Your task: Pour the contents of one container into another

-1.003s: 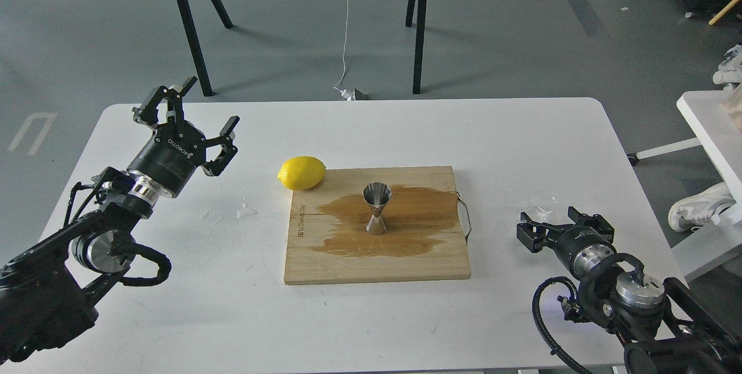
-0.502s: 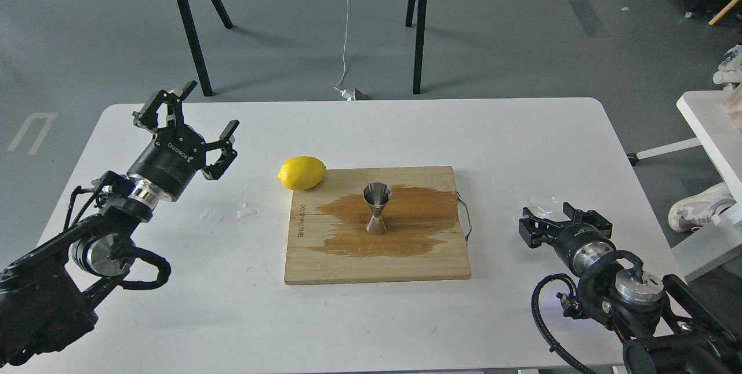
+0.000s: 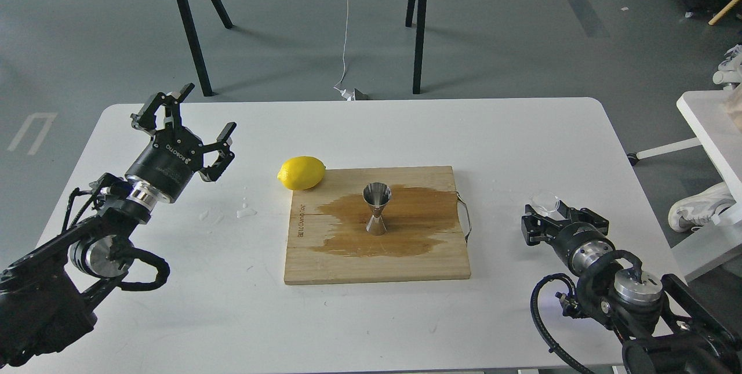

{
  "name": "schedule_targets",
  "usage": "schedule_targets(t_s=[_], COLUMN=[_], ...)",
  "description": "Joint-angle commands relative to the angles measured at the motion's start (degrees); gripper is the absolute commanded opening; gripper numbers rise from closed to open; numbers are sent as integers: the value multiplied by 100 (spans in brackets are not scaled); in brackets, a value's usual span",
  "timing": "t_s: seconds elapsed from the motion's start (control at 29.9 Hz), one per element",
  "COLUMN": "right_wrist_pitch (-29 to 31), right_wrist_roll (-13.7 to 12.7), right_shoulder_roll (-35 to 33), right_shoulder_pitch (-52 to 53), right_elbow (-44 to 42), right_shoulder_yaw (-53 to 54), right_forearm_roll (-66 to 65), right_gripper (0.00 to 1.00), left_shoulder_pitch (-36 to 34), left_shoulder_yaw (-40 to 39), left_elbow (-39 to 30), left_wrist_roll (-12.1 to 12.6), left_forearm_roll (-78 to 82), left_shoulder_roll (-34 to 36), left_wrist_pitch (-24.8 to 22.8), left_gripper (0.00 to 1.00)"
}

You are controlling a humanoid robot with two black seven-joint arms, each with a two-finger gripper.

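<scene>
The left gripper (image 3: 191, 113) hangs above the left part of the white table (image 3: 359, 130), at about 9 o'clock from the wooden board (image 3: 377, 258). Its two fingers (image 3: 223, 130) are spread wide apart and there is nothing between them.

The right gripper (image 3: 548, 211) is low over the table near the right edge, at about 3 o'clock from the board. It is seen from behind and it is dark, but its fingers are partly closed. The small clear glass cup (image 3: 545, 200) is between the fingers of this gripper. If the gripper touches the cup or not, I cannot tell.

The steel jigger (image 3: 377, 209) stands upright near the middle of the board, with its open mouth up. Around its foot there is a large dark wet stain (image 3: 417, 217) on the wood. A yellow lemon (image 3: 301, 173) lies at the far left corner of the board, at about 10 o'clock from the jigger, and it seems to touch the board edge. A few small drops of water (image 3: 246, 210) are on the table between the left arm and the board.
</scene>
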Motion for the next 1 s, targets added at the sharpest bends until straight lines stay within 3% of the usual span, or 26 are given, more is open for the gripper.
schedule_targets(t_s=[0.0,0.6,0.97], right_wrist_pitch=[9,35,35], right_wrist_roll=[0,26,9], right_shoulder_roll=[0,-18,-62], right_shoulder_pitch=[0,-27,0], right_elbow=[0,114,773], right_shoulder_yaw=[-34,-104,-201], right_forearm_roll=[0,-44,-1072], right_gripper=[50,45,45], left_shoulder_pitch=[0,0,-9], left_shoulder_yaw=[0,0,8], left_elbow=[26,88,88], left_wrist_roll=[1,1,1], left_forearm_roll=[0,0,0], left_shoulder_roll=[7,7,16], left_wrist_pitch=[0,0,0], left_gripper=[94,94,94])
